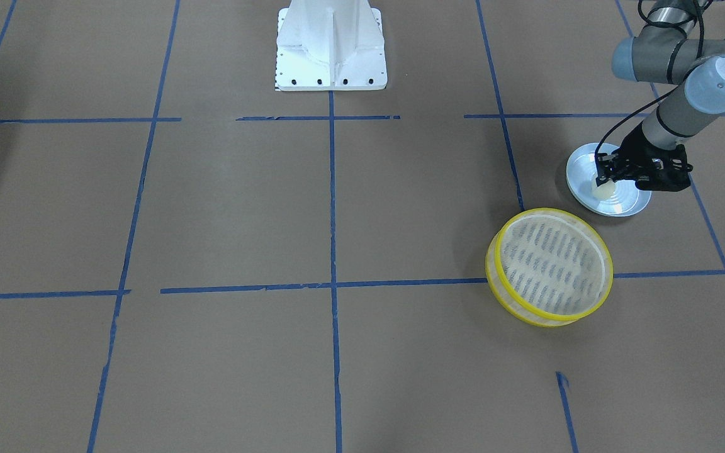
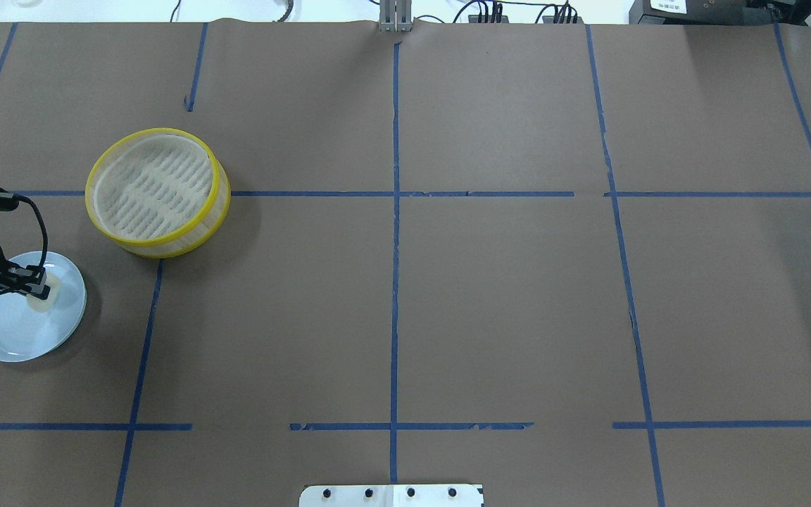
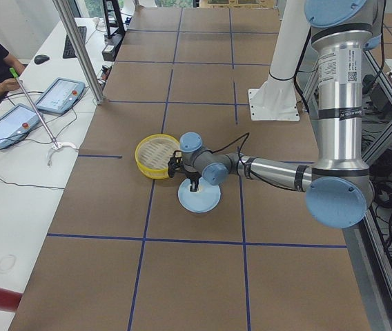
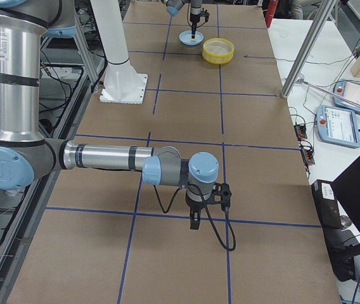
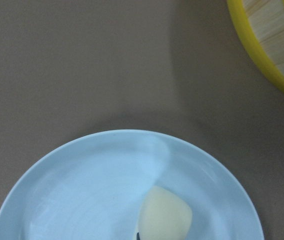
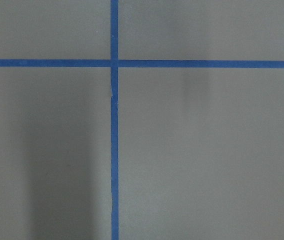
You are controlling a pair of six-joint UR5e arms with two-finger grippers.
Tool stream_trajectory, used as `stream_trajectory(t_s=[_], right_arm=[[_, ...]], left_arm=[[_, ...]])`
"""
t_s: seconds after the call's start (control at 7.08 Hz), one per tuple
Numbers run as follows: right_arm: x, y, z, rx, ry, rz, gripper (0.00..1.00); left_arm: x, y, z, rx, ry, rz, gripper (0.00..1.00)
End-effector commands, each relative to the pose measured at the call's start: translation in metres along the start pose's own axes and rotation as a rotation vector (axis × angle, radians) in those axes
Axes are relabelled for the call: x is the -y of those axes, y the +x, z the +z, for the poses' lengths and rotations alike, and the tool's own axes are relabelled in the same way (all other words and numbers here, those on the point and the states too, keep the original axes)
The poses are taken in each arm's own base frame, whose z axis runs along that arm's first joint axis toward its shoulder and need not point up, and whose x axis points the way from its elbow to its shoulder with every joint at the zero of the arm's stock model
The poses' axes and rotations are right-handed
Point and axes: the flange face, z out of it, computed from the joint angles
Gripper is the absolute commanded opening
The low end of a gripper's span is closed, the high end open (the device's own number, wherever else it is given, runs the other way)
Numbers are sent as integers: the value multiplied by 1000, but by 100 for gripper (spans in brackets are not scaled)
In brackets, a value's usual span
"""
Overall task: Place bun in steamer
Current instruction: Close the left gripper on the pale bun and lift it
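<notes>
A brown paper surface [image 2: 490,296] is crossed by a grid of blue tape lines [image 2: 395,282]. The steamer [image 2: 159,238] has bright yellow rims, a translucent beige wall and a pale floor patterned with rows of short slots. The plate [image 5: 82,190] is pale blue with a soft sheen, and the bun [image 5: 164,215] is cream-white. The left gripper [image 1: 603,178] is black; its arm [image 1: 677,107] is silver-grey with pale blue caps. The robot's base [image 1: 331,44] is white.

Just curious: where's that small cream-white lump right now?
The cream-white bun sits on the pale blue round plate, overhead view's left edge, beneath the left gripper.
</notes>
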Motion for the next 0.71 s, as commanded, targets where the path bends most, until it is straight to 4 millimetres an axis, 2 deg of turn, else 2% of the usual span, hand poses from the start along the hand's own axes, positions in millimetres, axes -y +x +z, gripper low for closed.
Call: stream_trajectory(t_s=[0.0,0.14,0.28,0.42,0.56], right_arm=[[0,0,0,0,-1,0,100],[0,0,0,0,0,1,100],[0,0,0,0,0,1,100],[0,0,0,0,-1,0,100],[0,0,0,0,0,1,100]], left_arm=[[-14,21,-43,-9,8,0,24],[-8,29,-76,12,18,-14,24],[1,14,-121,65,25,-29,24],[35,44,-157,98,15,-22,24],[73,89,-189,126,-3,-29,24]])
